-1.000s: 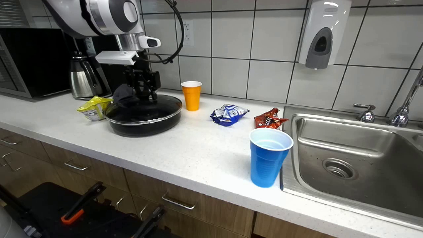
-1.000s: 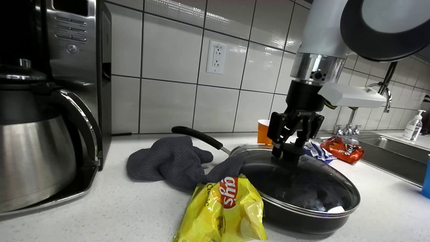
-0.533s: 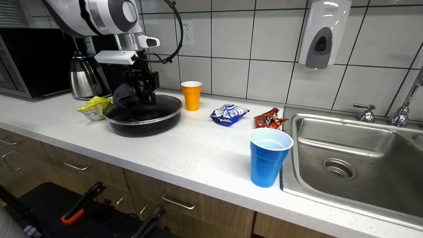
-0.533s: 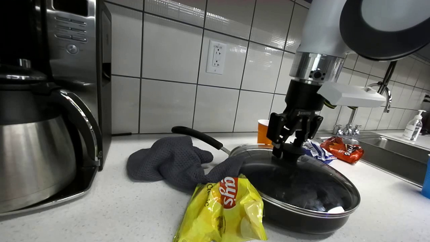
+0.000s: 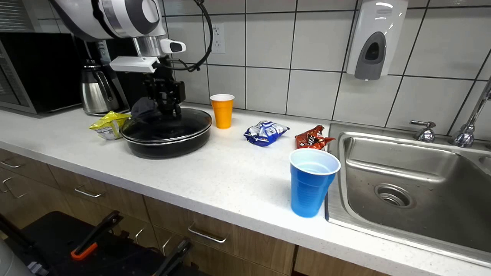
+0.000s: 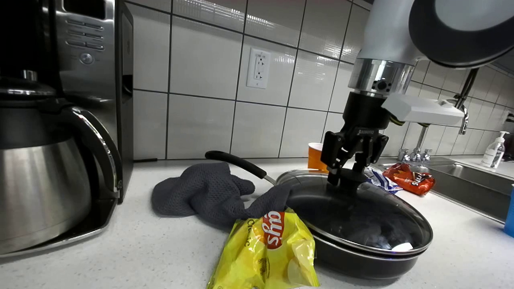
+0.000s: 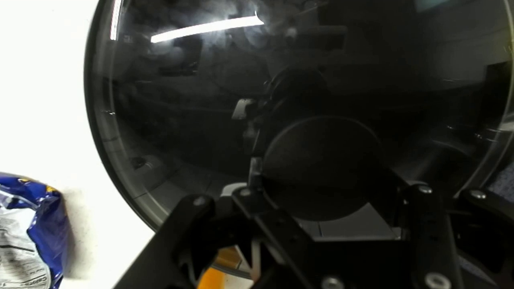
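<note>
My gripper (image 6: 347, 171) points straight down and is shut on the round black knob (image 7: 323, 168) of a glass lid (image 6: 377, 216). The fingers stand on either side of the knob in the wrist view. The lid is slightly above the rim of a black frying pan (image 6: 361, 267); a thin gap shows along its visible edge in both exterior views. The pan (image 5: 172, 150) stands on the counter with its black handle (image 6: 235, 161) toward the wall. A dark grey towel (image 6: 204, 194) lies by the handle, its end reaching the pan's edge.
A yellow chip bag (image 6: 265, 253) lies against the pan. An orange cup (image 5: 222, 112) stands behind it. A blue bag (image 5: 265, 133), a red bag (image 5: 313, 138) and a blue cup (image 5: 311, 188) lie toward the sink (image 5: 345, 207). A coffee maker (image 6: 94, 100) stands beyond the towel.
My gripper has risen slightly with the lid. The lid rested on the pan before and now sits a little above its rim. The pan and other things have not moved.
</note>
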Motion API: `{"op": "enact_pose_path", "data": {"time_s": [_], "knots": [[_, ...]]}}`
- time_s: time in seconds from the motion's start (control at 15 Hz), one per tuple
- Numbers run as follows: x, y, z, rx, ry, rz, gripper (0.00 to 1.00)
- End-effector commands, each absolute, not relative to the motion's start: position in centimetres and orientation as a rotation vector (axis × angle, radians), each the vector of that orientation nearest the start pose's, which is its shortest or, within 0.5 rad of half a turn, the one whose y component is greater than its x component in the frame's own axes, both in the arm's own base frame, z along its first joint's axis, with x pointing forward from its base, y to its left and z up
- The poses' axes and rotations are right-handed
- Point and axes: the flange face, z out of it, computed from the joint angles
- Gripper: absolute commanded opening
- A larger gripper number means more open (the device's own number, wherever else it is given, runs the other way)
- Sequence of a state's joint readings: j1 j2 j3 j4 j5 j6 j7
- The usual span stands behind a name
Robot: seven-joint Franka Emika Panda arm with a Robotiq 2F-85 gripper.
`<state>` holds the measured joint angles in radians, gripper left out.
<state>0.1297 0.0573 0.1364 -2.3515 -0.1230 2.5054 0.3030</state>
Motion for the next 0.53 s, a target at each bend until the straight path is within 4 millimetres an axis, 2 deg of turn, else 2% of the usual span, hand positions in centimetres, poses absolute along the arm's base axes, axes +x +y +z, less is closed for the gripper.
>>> {"op": "enact_pose_path", "data": {"time_s": [0.0,0.47], "knots": [[49.0,13.5,34.7,-3.183,-0.093,-0.179,0.38],[47.6,12.9,37.2,-3.214,-0.045,-0.148,0.38]]}}
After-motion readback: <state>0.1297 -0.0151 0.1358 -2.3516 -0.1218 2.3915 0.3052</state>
